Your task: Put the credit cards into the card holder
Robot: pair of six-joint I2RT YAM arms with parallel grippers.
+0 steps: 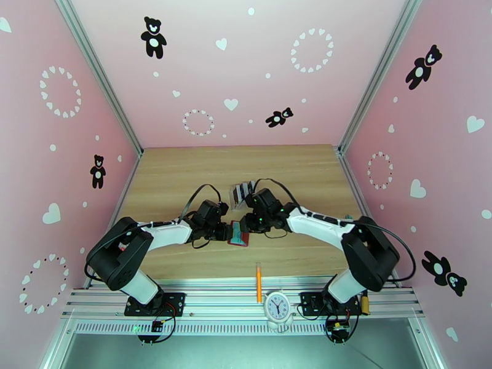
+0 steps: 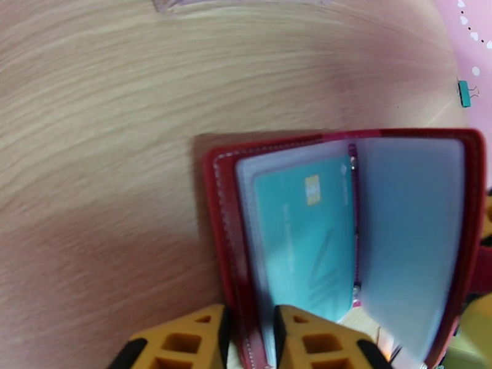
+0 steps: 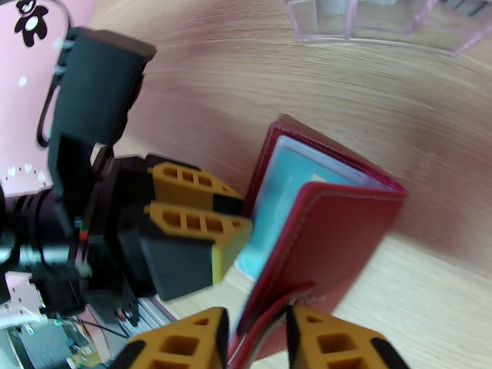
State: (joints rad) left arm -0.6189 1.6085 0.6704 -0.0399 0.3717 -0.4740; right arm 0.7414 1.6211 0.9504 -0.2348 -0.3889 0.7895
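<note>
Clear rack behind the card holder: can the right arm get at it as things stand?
Probably yes. The clear rack stands just beyond the right gripper over bare table, nothing between. But its jaws straddle the card holder's cover, so it must back off that first.

Bright, even light; wrist views blur, card holder (image 2: 216,241) casting soft shadow.

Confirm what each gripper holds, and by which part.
Left gripper pinches the card holder by one cover's edge. Right gripper straddles the other cover; grip unclear.
</note>
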